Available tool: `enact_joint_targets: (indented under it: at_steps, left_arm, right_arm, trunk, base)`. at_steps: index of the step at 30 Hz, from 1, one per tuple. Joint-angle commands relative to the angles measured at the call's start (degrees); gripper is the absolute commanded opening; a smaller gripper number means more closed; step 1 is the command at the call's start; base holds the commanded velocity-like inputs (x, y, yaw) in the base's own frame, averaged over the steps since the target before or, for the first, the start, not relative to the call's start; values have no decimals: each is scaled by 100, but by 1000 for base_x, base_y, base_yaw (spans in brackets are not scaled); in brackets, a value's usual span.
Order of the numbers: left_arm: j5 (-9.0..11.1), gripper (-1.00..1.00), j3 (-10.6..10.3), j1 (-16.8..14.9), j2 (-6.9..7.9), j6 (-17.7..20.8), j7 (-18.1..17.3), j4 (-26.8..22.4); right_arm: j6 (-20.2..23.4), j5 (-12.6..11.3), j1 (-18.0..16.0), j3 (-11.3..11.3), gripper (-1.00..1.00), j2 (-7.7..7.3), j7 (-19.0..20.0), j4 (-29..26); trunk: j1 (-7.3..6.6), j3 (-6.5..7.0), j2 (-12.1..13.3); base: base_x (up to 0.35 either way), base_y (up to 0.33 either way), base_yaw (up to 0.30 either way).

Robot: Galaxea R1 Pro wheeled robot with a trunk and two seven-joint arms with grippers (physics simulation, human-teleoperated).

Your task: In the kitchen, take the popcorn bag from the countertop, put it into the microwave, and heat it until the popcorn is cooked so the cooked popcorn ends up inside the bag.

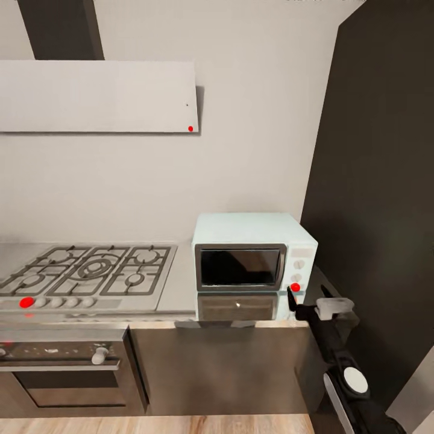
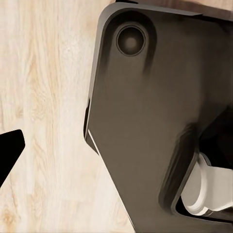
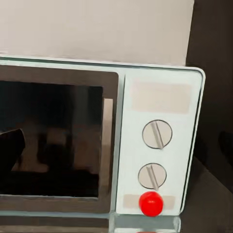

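The pale-blue microwave (image 1: 253,232) stands on the grey countertop (image 1: 181,280) with its dark glass door shut. Through the glass I cannot make out anything inside. The popcorn bag is out of view. My right gripper (image 1: 308,295) is open just in front of the microwave's control panel (image 3: 160,97), close to the round red light (image 1: 295,287). In the right wrist view the two knobs (image 3: 157,134) sit above that red light (image 3: 151,203), and one dark finger (image 3: 9,145) shows against the door. A finger (image 2: 9,150) of my left gripper hangs low over the floor.
A gas hob (image 1: 90,268) lies left of the microwave, with a black built-in oven (image 1: 66,374) under it. A tall dark cabinet (image 1: 380,181) rises right beside the microwave. A hood (image 1: 96,96) hangs on the wall. My dark base (image 2: 145,121) stands on the wooden floor (image 2: 43,97).
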Motion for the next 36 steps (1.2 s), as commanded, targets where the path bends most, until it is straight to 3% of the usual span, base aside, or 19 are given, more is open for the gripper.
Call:
enact_joint_targets:
  at_steps: [1,6,22,27,33,36]
  left_arm:
    - [1,100,26,-3,0,1,1,-2]
    - [-4,100,21,-3,-12,-12,-1,-1]
    - [-7,100,14,-3,-28,-44,-8,-5]
    - [-7,100,-8,-3,-78,-82,-26,-8]
    - [-7,100,-17,-3,-56,-87,-26,-4]
    - [1,100,-18,-12,-115,-95,-33,-8]
  right_arm:
    - [91,-5,-109,1,100,-3,-2,2]
    - [347,-11,-313,0,100,0,3,5]
    - [386,-5,-324,21,100,4,20,12]
    - [401,-7,-324,-6,100,4,-1,56]
    - [392,-3,-324,-27,100,-4,5,806]
    - [295,-21,-324,71,100,-102,43,898]
  trunk:
    - [-22,9,35]
    - [-132,99,235]
    - [-483,386,877]
    - [-483,386,877]
    - [-483,386,877]
    - [-483,386,877]
  base:
    - [0,0,0]
    - [0,0,0]
    - [0,0,0]
    - [0,0,0]
    - [125,0,0]
    - [0,0,0]
